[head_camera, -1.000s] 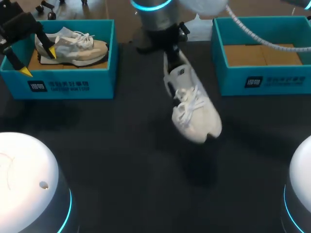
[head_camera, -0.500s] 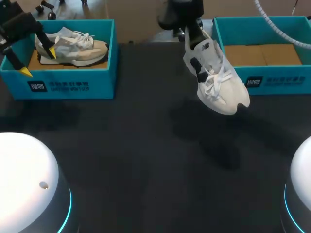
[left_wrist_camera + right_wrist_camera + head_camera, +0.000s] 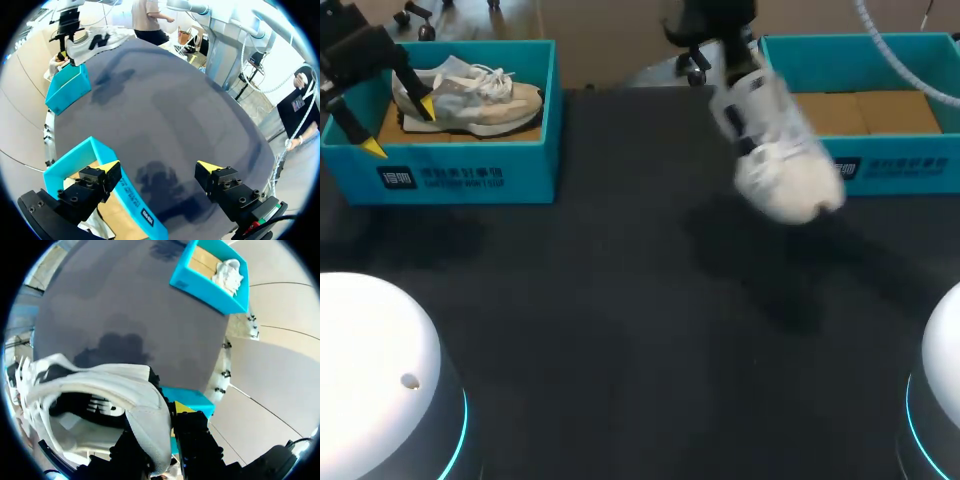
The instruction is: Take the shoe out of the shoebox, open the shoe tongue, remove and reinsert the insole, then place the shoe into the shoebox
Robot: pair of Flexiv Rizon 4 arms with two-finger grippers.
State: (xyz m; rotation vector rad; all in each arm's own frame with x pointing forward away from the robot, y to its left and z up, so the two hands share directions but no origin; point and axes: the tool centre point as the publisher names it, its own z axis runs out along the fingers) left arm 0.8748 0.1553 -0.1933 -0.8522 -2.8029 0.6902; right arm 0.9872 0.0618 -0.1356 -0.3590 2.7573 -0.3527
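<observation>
The right gripper [image 3: 165,417], clamped on the heel collar of the white shoe [image 3: 775,150], has swung it in the past second from above the middle of the desk [image 3: 620,320] back and to the right. It now hangs in the air at the front left corner of the right box [image 3: 900,165]. The move suggests the closing step is under way, the return to the shoebox, though the shoe is not yet inside: it is level with the box's near wall and overlaps that corner. It would still have to be carried over the rim and lowered onto the brown floor.

The left gripper [image 3: 398,129] has not moved. Its fingers stand wide apart and hold nothing, above the near left corner of the left box [image 3: 470,175], where a second, beige shoe [image 3: 470,95] lies on its sole.

The white shoe is a low trainer with white laces and a dark mark on its side. It is carried heel up with the toe pointing down towards the desk, and it is smeared by motion in the head view. From the right wrist its mouth gapes wide and dark, with the laces bunched to one side. Whether the insole is seated inside cannot be told.
</observation>
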